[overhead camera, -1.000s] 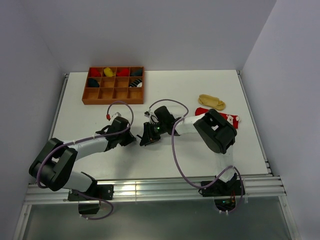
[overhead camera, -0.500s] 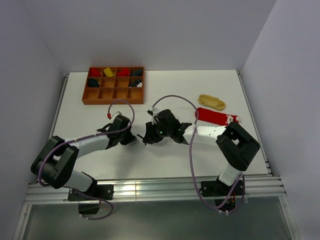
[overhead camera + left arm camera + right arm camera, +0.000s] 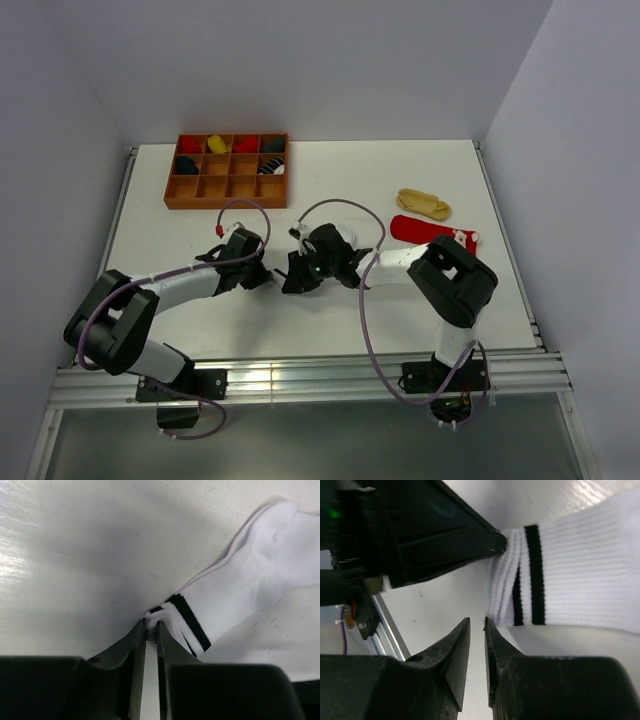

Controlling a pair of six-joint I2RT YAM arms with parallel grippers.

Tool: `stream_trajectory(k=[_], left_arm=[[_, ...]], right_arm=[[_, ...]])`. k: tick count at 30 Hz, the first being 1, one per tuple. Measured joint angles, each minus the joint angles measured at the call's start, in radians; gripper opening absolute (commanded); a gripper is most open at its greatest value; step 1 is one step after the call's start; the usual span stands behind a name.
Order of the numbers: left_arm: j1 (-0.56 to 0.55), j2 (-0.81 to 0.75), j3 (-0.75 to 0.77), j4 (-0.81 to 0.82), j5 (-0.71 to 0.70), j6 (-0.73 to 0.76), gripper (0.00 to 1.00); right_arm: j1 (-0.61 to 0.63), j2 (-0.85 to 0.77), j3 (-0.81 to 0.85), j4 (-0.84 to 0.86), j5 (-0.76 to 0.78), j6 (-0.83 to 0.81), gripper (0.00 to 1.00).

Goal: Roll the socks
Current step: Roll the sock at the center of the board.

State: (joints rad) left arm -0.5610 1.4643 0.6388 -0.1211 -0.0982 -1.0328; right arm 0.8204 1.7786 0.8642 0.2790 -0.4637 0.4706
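Two wrist views — and overhead, partly — show white sock [image 3: 240, 580].

White sock [image 3: 240, 595], black-striped cuff bunched, flat at centre; red sock [image 3: 430, 232] and tan sock [image 3: 423, 204] lie near each other, right side.

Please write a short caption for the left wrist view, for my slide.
Left gripper pinches the white sock by its black-striped cuff on the table.
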Motion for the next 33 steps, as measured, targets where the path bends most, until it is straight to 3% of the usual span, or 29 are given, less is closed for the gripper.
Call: stream_trajectory(k=[8, 15, 23, 33], left_arm=[[-0.002, 0.002, 0.003, -0.004, -0.003, 0.001, 0.18], [-0.004, 0.006, 0.014, -0.019, -0.004, 0.004, 0.18], [-0.005, 0.013, 0.029, -0.038, -0.005, 0.010, 0.18], [-0.006, 0.018, 0.037, -0.048, -0.005, 0.013, 0.18]], right_arm=[[0.000, 0.036, 0.000, -0.004, 0.027, -0.001, 0.25], [0.002, 0.019, -0.003, -0.018, 0.065, -0.034, 0.32], [0.089, -0.138, -0.051, -0.015, 0.260, -0.154, 0.41], [0.165, -0.134, -0.076, 0.006, 0.430, -0.245, 0.47]])
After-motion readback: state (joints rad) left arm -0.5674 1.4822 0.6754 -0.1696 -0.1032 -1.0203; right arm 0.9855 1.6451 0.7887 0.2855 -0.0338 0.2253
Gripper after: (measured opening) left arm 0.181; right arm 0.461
